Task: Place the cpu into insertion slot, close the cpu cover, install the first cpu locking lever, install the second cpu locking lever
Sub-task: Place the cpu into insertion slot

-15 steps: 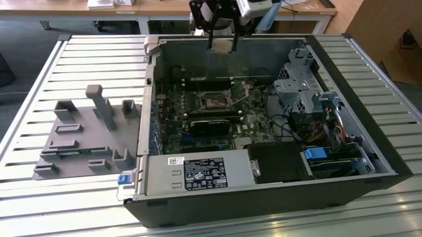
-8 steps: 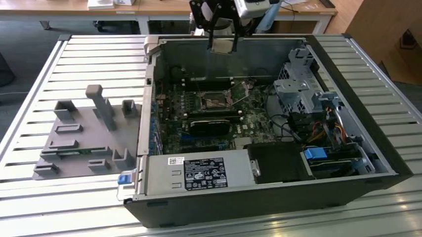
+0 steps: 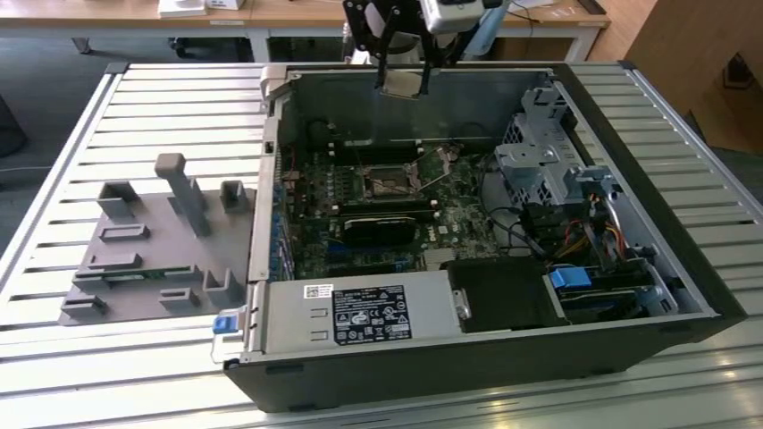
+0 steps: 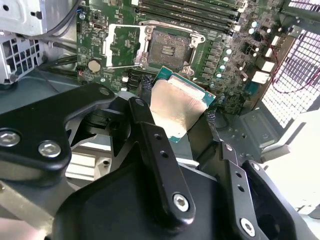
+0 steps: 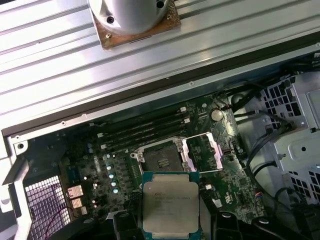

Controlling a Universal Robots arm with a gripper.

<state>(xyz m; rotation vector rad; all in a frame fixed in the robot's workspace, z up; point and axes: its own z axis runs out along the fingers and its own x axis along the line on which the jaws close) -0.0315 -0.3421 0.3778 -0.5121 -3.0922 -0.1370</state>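
one cpu [image 5: 170, 207], one cpu cover [image 5: 217, 152]

Exterior view high over the whole computer case [image 3: 501, 371], both wrist views nearer, looking down, sharing the insertion slot [image 4: 172, 50] [image 5: 162, 161]

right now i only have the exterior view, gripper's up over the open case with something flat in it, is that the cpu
observer: yes, the gripper is shut on the cpu, clamping it by two opposite edges. Its silvery top faces the first wrist view.
operator: is the slot free
observer: the insertion slot has nothing seated in it in both wrist views, and the cpu hangs clear of it.
operator: and the cover
observer: the cpu cover is swung open to the side of the slot, not over it.
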